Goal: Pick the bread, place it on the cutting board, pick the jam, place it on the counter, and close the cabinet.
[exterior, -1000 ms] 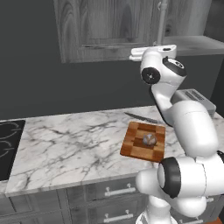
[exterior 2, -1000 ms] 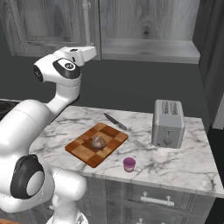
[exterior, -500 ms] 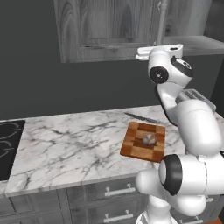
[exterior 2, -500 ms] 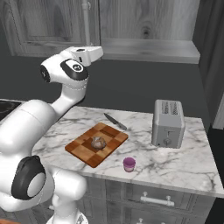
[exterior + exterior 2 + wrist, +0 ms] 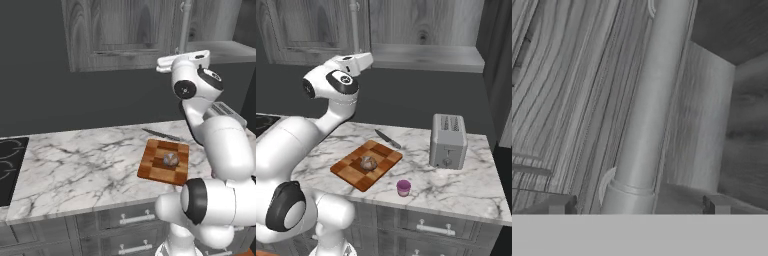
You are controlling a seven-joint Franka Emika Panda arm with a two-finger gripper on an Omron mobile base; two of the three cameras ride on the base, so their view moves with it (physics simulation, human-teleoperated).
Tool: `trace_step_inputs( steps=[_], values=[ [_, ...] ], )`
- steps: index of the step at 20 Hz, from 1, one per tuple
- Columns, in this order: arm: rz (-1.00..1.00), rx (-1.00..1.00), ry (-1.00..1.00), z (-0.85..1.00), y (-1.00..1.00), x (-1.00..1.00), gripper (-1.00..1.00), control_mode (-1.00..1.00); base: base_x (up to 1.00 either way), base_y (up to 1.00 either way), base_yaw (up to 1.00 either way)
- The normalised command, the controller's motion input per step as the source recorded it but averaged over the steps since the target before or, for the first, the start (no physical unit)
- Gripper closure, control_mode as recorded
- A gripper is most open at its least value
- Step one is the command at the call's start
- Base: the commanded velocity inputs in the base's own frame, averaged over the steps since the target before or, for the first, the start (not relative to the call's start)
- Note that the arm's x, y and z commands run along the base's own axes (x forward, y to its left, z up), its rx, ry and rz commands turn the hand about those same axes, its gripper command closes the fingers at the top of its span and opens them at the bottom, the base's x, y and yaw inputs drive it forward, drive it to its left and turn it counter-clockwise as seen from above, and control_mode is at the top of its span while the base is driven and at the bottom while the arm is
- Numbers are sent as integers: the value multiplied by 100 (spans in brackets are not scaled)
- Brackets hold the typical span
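Item, current step: closing the cabinet (image 5: 127, 35), since we are finding the bread (image 5: 368, 163) already sitting on the cutting board (image 5: 351, 172) and the jam (image 5: 403, 187) standing on the counter (image 5: 466, 187) to the right of the board's near corner. Item, tool: the gripper (image 5: 634, 205) is reaching up at the door's edge, its two dark tips flanking the base of the long pale bar handle (image 5: 647, 110) in the hand view; we are judging it spread and holding nothing, with the handle lying between the tips but no contact visible. Item, door: in the hand view the door face is sitting to the left of the handle and a shadowed interior is opening to the right, so we are reading the door as not yet flush. Item, method: we are advising a steady push on the panel or handle along the door's swing, keeping the tips square to the bar so it does not slip out sideways, and keeping the elbow clear of the toaster (image 5: 447, 141) and the knife (image 5: 388, 139) below. Item, markings: we are finding no brand, label or readable writing on the jar, toaster, cabinet or robot.
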Motion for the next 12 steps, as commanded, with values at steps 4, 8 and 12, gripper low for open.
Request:
trace_step_inputs(
  steps=[4, 8, 12],
  values=[
    [7, -6, 0, -2, 17, -8, -100, -100, 0, 0, 0],
    [7, 0, 0, 0, 1, -20, -100, -100, 0, 0, 0],
    [7, 0, -3, 0, 0, -36, -100, -100, 0, 0, 0]
  ],
)
